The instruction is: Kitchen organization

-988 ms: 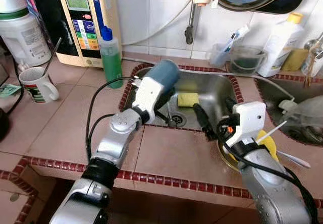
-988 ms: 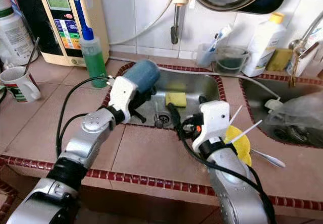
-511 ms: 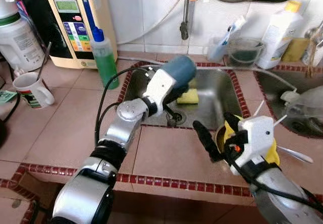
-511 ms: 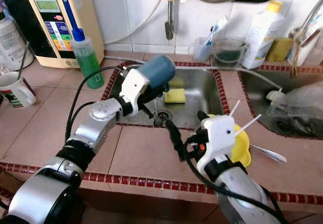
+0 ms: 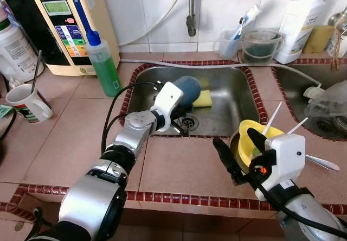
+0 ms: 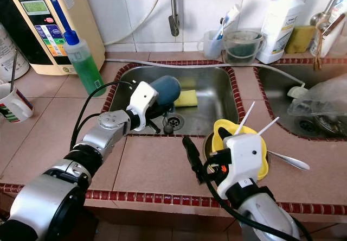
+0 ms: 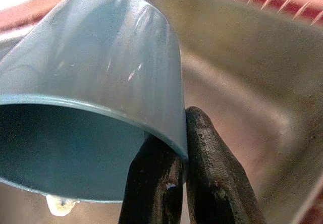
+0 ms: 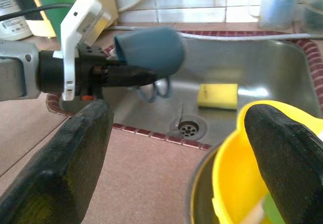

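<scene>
My left gripper (image 7: 184,133) is shut on the rim of a blue cup (image 5: 187,89), which hangs tilted on its side over the steel sink (image 5: 236,86). A yellow sponge (image 5: 201,98) lies on the sink floor just behind the cup, near the drain (image 5: 188,121). Above the counter in front of the sink, my right gripper (image 5: 238,154) stands open. One of its fingers (image 8: 287,158) is over a yellow cup (image 5: 250,138) that sits in a metal bowl (image 6: 207,143) and holds white sticks (image 5: 272,119).
A green soap bottle (image 5: 105,67), a beige water machine (image 5: 59,24) and a mug (image 5: 27,102) stand at the left. A tap (image 5: 191,13), a toothbrush cup (image 5: 230,40), a clear tub (image 5: 259,45) and a white bottle (image 5: 298,16) line the wall. A second sink (image 5: 325,111) lies at the right, a spoon (image 5: 320,162) beside the bowl.
The camera has tilted down. My left gripper has brought the blue cup lower over the sink. My right gripper has drawn back from the sink edge to the yellow cup.
</scene>
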